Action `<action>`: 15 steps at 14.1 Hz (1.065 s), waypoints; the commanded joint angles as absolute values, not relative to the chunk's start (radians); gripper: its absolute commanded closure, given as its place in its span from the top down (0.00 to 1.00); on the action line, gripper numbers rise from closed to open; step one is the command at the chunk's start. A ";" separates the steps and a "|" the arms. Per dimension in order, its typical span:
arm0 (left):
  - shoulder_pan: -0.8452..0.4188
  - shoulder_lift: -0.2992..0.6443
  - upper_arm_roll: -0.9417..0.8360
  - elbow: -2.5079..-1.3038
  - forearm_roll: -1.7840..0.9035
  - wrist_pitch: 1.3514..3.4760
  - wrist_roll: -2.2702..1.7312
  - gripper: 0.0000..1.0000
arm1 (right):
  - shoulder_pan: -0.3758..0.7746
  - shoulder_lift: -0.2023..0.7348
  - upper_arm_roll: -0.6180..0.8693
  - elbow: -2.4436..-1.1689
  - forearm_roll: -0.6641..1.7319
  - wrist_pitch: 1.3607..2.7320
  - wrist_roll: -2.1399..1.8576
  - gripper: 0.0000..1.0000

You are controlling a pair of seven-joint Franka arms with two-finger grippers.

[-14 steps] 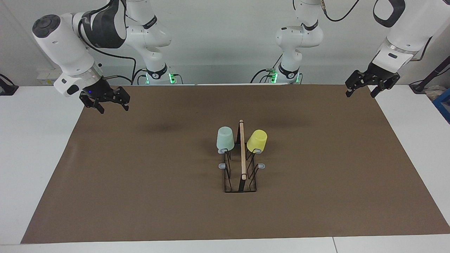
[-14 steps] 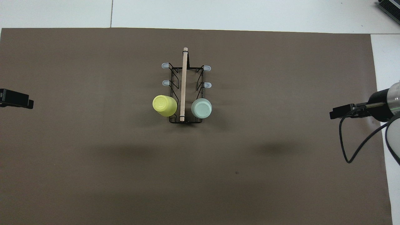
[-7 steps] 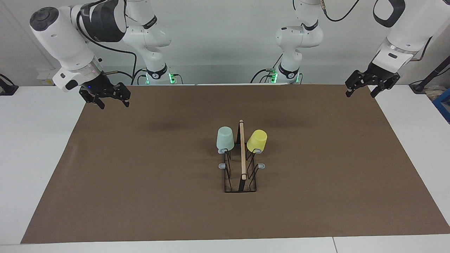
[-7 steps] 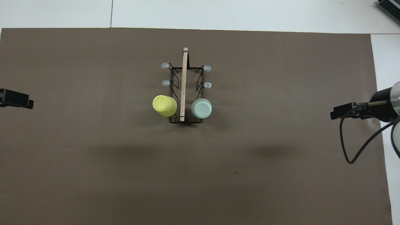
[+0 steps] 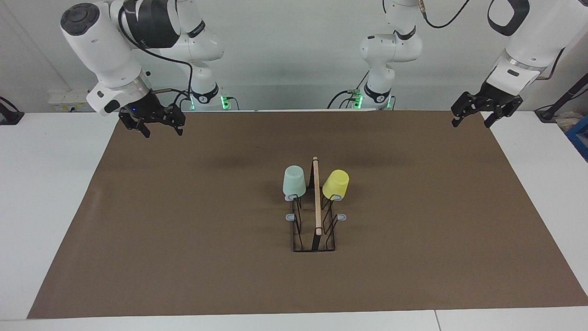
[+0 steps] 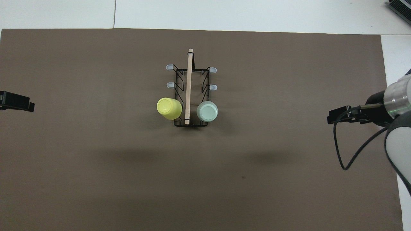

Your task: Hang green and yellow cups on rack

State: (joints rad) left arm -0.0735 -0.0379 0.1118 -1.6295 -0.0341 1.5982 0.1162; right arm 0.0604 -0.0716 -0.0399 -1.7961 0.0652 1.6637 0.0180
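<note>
The rack (image 5: 316, 202) (image 6: 188, 86), black wire with a wooden bar on top, stands mid-table. A mint green cup (image 5: 294, 181) (image 6: 207, 111) hangs upside down on a peg at the rack's end nearer the robots, on the right arm's side of the bar. A yellow cup (image 5: 336, 184) (image 6: 168, 108) hangs tilted on the matching peg on the left arm's side. My right gripper (image 5: 163, 133) (image 6: 337, 116) hovers open and empty over the mat's edge at its own end. My left gripper (image 5: 471, 123) (image 6: 19, 104) waits open and empty over the mat's edge at its end.
A brown mat (image 5: 183, 230) covers most of the white table (image 5: 46, 184). Several grey-tipped pegs (image 5: 290, 217) (image 6: 169, 67) on the rack carry nothing. Both grippers are well away from the rack.
My right arm has swung its gripper a little inward over the mat, toward the table's middle. The left arm, the cups and the rack have not moved.
</note>
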 commanded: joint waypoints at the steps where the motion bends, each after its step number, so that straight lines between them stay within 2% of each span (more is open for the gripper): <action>1: -0.089 -0.044 0.120 -1.635 -0.015 1.589 0.100 1.00 | 0.061 -0.077 -0.037 -1.782 0.040 1.655 0.048 1.00; 10: -0.089 -0.044 0.120 -1.635 -0.015 1.591 0.100 1.00 | 0.083 -0.071 -0.049 -1.792 0.037 1.710 0.052 1.00; 15: -0.092 -0.041 0.120 -1.634 -0.015 1.617 0.098 1.00 | 0.084 -0.045 -0.049 -1.754 0.026 1.715 0.051 1.00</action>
State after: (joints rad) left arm -0.0736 -0.0379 0.1113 -1.6295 -0.0341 1.6008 0.1158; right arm 0.0760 -0.0673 -0.0456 -1.7864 0.0532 1.7092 0.0311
